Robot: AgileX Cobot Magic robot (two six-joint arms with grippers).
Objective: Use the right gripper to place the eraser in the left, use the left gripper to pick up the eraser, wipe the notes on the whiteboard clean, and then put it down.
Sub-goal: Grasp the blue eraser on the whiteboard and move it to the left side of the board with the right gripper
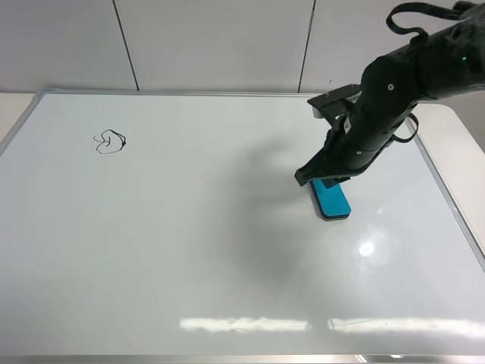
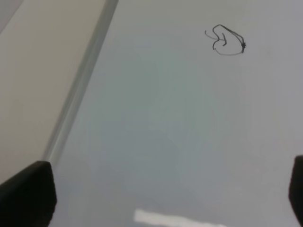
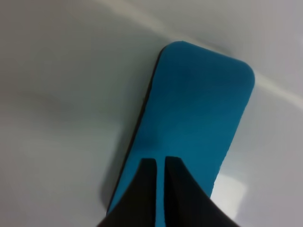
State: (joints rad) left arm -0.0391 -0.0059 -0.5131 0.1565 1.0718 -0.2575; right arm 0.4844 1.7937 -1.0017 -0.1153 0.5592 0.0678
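A blue eraser [image 1: 331, 199] with a dark base lies flat on the whiteboard [image 1: 227, 250], right of the middle. My right gripper [image 1: 322, 179] hangs just over the eraser's far end. In the right wrist view the eraser [image 3: 194, 113] fills the middle, and the right gripper [image 3: 160, 165] has its two fingers pressed almost together above the blue top, holding nothing. A black scribbled note [image 1: 110, 142] sits at the board's far left. The left wrist view shows the note [image 2: 227, 40]. My left gripper [image 2: 163, 189] is open and empty above the board. The left arm is out of the high view.
The whiteboard's metal frame [image 2: 80, 85] runs along the left side, with bare table [image 2: 33, 71] beyond it. The right frame edge [image 1: 447, 189] lies close behind the right arm. A tiled wall [image 1: 212, 38] stands at the back.
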